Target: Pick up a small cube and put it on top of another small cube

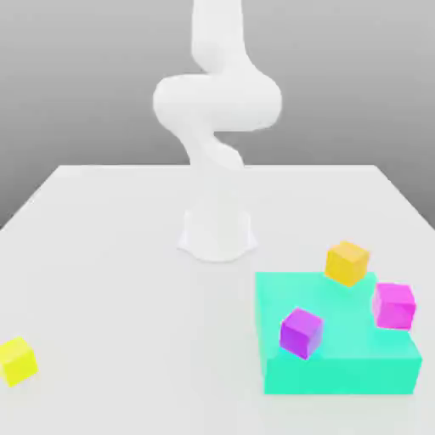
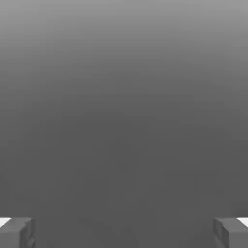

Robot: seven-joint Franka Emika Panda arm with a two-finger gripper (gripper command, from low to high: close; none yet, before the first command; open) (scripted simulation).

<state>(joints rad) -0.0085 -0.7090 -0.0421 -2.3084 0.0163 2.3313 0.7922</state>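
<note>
The small cube (image 1: 17,360), bright lemon-yellow, lies alone near the front edge of the table (image 1: 127,255), toward the corner on the exterior view's left. Its target, the amber cube (image 1: 347,262), sits at the back edge of the teal platform (image 1: 340,365), which rests on the table toward the exterior view's right, well apart from the small cube. Two distractors share that platform: a pink-magenta cube (image 1: 394,305) just beside the amber one, and a purple cube (image 1: 301,331) nearer the platform's front. My arm (image 1: 217,127) rises from its base at the table's centre. My gripper (image 2: 124,232) holds nothing; its fingertips (image 2: 17,232) stand wide apart. Likely hazards: a long carry across the table could loosen an off-centre grasp, and a release near the pink-magenta neighbour could bump it or set the load askew on the raised amber cube.
</note>
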